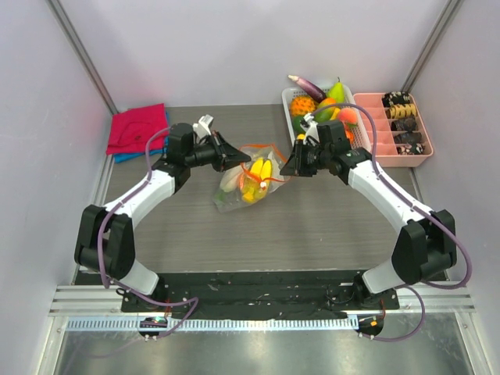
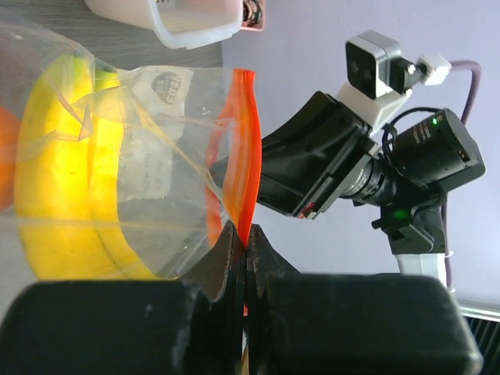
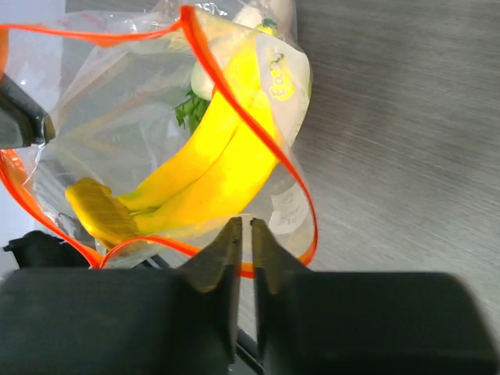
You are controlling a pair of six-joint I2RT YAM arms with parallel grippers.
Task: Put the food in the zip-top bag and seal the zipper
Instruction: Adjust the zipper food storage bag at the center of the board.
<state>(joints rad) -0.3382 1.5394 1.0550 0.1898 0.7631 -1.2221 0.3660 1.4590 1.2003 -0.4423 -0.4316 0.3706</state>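
The zip-top bag (image 1: 250, 178) hangs between both grippers above the table, its mouth open. Inside lie a yellow banana (image 1: 258, 170), a white oblong piece (image 1: 229, 180) and some orange food. My left gripper (image 1: 244, 158) is shut on the orange-red zipper (image 2: 246, 148) at the left end of the mouth; in the left wrist view the strip runs down into the pinched jaws (image 2: 247, 234). My right gripper (image 1: 286, 166) is at the opposite side. In the right wrist view its jaws (image 3: 244, 226) stand almost together with the zipper (image 3: 301, 187) passing behind them, the banana (image 3: 226, 156) just beyond.
A white basket (image 1: 291, 100) with more toy fruit and vegetables stands at the back right. A pink compartment tray (image 1: 422, 160) sits beside it. A red folded cloth (image 1: 137, 127) lies at the back left. The right wrist camera (image 2: 375, 156) is close behind the bag.
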